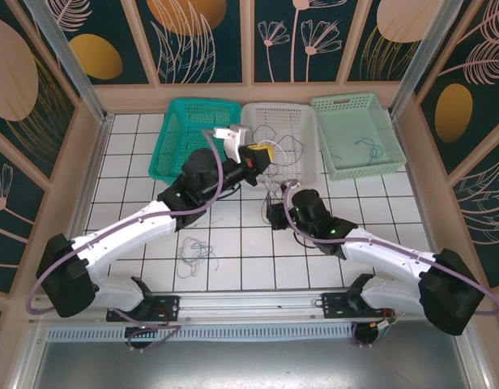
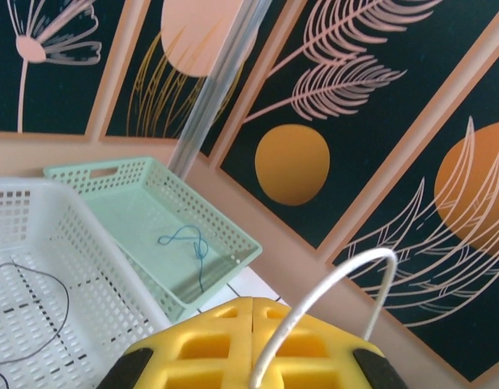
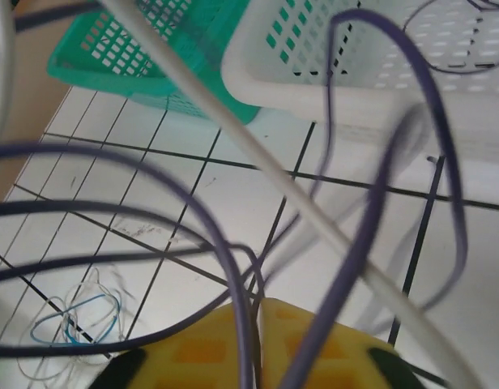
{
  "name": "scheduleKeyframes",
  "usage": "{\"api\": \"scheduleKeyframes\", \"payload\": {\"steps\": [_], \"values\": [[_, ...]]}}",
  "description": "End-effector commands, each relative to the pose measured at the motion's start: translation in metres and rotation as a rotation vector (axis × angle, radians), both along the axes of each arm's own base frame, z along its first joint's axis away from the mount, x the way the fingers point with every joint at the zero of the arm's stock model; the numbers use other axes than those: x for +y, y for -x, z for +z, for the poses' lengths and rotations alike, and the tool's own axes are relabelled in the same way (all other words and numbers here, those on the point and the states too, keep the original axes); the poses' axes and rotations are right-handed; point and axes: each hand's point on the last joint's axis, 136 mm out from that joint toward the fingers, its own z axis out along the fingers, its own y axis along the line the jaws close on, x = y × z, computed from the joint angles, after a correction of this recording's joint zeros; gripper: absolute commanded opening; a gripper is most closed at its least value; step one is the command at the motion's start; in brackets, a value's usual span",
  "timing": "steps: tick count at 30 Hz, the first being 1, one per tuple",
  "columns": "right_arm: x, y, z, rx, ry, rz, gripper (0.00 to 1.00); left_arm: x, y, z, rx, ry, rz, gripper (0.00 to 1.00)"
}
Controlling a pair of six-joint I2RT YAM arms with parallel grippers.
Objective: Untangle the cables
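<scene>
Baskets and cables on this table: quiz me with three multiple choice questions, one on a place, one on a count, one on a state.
1. Which basket holds one blue cable by itself?
A. teal basket
B. white basket
C. pale mint basket

2. How many baskets stand along the far edge of the table?
A. two
B. three
C. four

3. How is the left tool?
A. wide open and empty
B. shut on a white cable
C. shut on a basket rim

Answers:
1 C: the blue cable lies curled on the pale mint basket's floor.
2 B: teal, white and mint stand in one row.
3 B: the yellow fingers meet, with the white cable rising from between them.
</scene>
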Motion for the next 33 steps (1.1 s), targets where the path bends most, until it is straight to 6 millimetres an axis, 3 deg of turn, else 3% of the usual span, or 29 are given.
{"api": "scheduleKeyframes", "payload": {"steps": [1,6,11,18,21,26,29,33], "values": [[-0.016,0.008,-0.029,0.075,0.07,-0.039,0.08,0.018,0.009,0.045,-0.102,0.067,0.045,0.0],[-0.031,0.022,-0.064,0.193,0.117,-0.083,0.05,0.047,0.015,0.081,-0.192,0.074,0.137,0.0],[-0.052,0.03,-0.085,0.26,0.176,-0.162,0.02,0.07,0.023,0.11,-0.258,0.095,0.201,0.0],[-0.085,0.035,-0.106,0.332,0.207,-0.285,0.03,0.097,0.024,0.115,-0.268,0.069,0.304,0.0],[-0.094,0.039,-0.117,0.367,0.224,-0.302,0.03,0.117,0.028,0.128,-0.3,0.094,0.369,0.0],[-0.102,0.038,-0.121,0.362,0.264,-0.325,0.07,0.149,0.04,0.169,-0.374,0.143,0.454,0.0],[-0.104,0.037,-0.123,0.363,0.276,-0.328,0.09,0.156,0.047,0.189,-0.41,0.17,0.46,0.0],[-0.104,0.038,-0.126,0.371,0.273,-0.325,0.09,0.159,0.049,0.199,-0.431,0.184,0.468,0.0]]}}
